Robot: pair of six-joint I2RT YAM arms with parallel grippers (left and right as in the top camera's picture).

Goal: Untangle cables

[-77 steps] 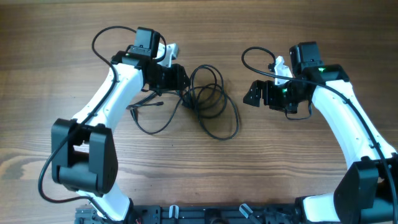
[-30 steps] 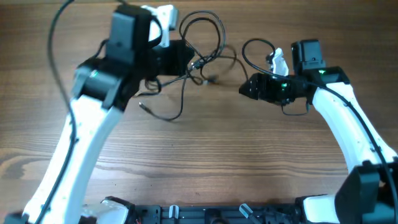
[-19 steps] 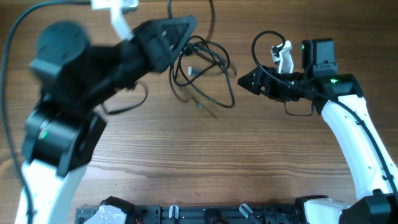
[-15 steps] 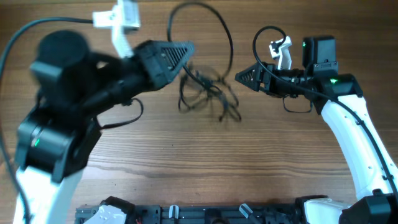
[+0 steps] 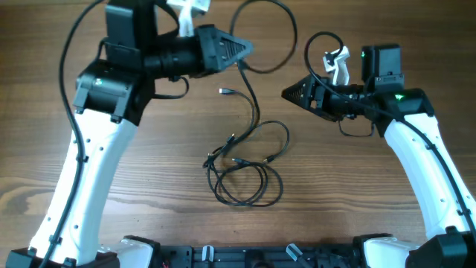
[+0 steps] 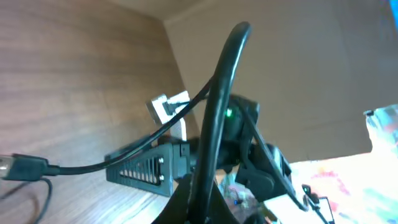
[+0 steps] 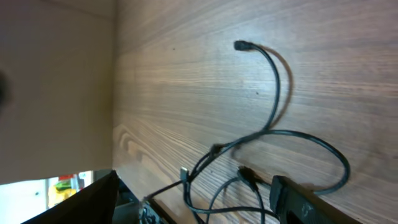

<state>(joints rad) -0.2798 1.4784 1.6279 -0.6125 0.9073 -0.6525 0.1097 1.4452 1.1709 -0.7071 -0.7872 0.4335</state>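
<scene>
The cables are thin black cords. One strand [image 5: 254,112] hangs from my raised left gripper [image 5: 245,50], loops above it, and runs down to loose loops [image 5: 242,179] lying on the table front of centre. A small plug [image 5: 225,91] dangles near the strand. In the left wrist view the strand [image 6: 217,112] rises straight out of the shut jaws [image 6: 202,208]. My right gripper [image 5: 286,94] hovers to the right of the hanging strand, open and empty. In the right wrist view the loops [image 7: 273,81] lie on the table beyond the spread fingers [image 7: 196,180].
The wooden table [image 5: 357,201] extends around the cables. The right arm's own thicker wire [image 5: 316,45] curls above its wrist. A black rail [image 5: 245,257] runs along the front edge. A brown wall [image 6: 298,56] stands behind the table.
My left gripper has lifted and swung with the cables. The bundle has moved from the middle of the table into loose loops front of centre. The right gripper shifted slightly left.
</scene>
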